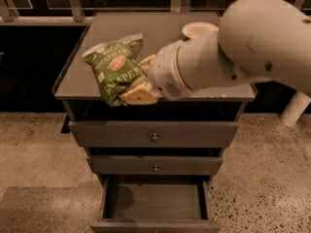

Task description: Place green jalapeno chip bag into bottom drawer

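Speckled floor [39, 144], grey cabinet [146, 30] — hand [137, 81] above top

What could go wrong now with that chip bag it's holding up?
The pincer grips the chip bag by one side, so the crinkly bag might slip out. The open bottom drawer sits low, under two shut drawers, so a drop from here could hit their fronts or land on the floor.

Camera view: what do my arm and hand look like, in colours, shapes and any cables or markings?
The arm is made of smooth, rounded off-white shells with a cylindrical wrist section, thin seams and a few small dark dots. No cables or lettering show. The hand, over the front edge of the cabinet top at the green jalapeno chip bag, has flat, tan, wedge-shaped fingers.
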Action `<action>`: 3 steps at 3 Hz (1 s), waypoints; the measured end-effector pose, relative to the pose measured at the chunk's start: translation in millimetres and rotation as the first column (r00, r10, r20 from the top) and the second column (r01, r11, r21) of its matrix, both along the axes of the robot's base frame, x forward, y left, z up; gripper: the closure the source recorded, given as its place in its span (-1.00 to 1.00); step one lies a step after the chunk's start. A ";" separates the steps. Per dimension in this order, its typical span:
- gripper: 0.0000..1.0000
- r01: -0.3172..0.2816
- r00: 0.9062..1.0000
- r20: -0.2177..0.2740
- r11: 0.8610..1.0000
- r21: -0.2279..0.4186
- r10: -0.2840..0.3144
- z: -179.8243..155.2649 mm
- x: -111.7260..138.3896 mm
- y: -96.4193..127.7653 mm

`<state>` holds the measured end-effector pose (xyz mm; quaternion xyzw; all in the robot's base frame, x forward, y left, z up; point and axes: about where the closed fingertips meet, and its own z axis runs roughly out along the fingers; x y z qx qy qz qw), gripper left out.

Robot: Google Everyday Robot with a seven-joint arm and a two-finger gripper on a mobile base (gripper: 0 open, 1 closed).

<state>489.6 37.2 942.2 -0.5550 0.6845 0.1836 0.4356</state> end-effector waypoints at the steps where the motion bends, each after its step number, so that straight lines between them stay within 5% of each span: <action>1: 1.00 0.052 0.998 -0.047 0.998 -0.019 -0.052 -22.5 -21.9 -19.5; 3: 1.00 0.072 0.997 -0.030 0.997 -0.019 -0.072 -22.2 -26.1 -26.0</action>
